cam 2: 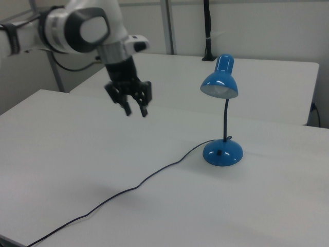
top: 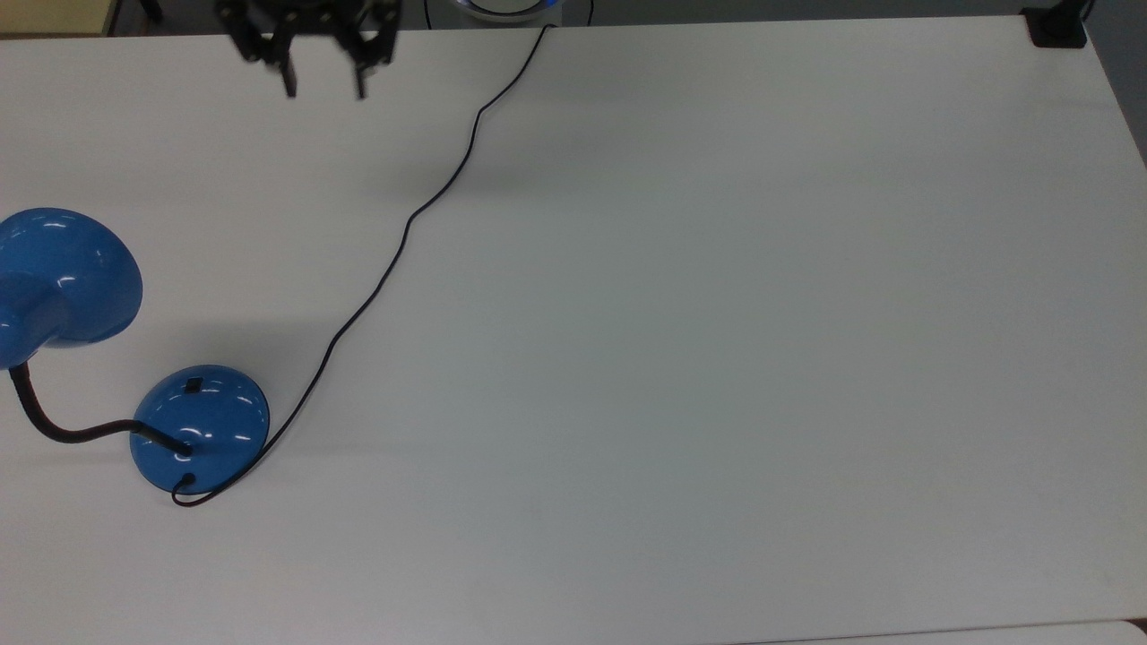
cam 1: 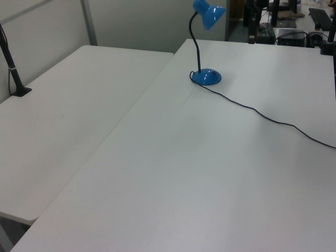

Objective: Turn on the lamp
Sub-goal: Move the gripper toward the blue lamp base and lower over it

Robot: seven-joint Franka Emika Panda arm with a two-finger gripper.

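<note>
Lamp point(top: 199, 428) standing upright on a white table point(top: 717, 358), seen in three views. Its round blue base sits near the top view's left edge, toward the lower part of that picture, and a small black switch point(top: 193, 386) shows on the upper face of the base. A black gooseneck point(top: 63, 430) rises from the base and carries the glossy blue dome shade point(top: 63, 278), which faces downward; in the right view the shade point(cam 2: 220, 82) hangs above and a little to the right view's left of the base point(cam 2: 222, 153). A thin black cord point(top: 403, 233) leaves the base on the side away from the switch, curls round the base's rim and runs across the table to the far edge at the top of the top view.

Gripper point(top: 324, 88) of the Panda arm point(cam 2: 77, 28), held in the air above the table near the top view's upper edge, well apart from the lamp and to the top view's left of the cord. Its two black fingers point downward and are spread apart, with nothing between them. In the right view the gripper point(cam 2: 135, 110) hangs at the right view's left of the lamp, roughly level with the shade. In the left view the lamp point(cam 1: 206, 76) stands at the far side of the table, with a second white table point(cam 1: 63, 115) alongside at the left view's left.
</note>
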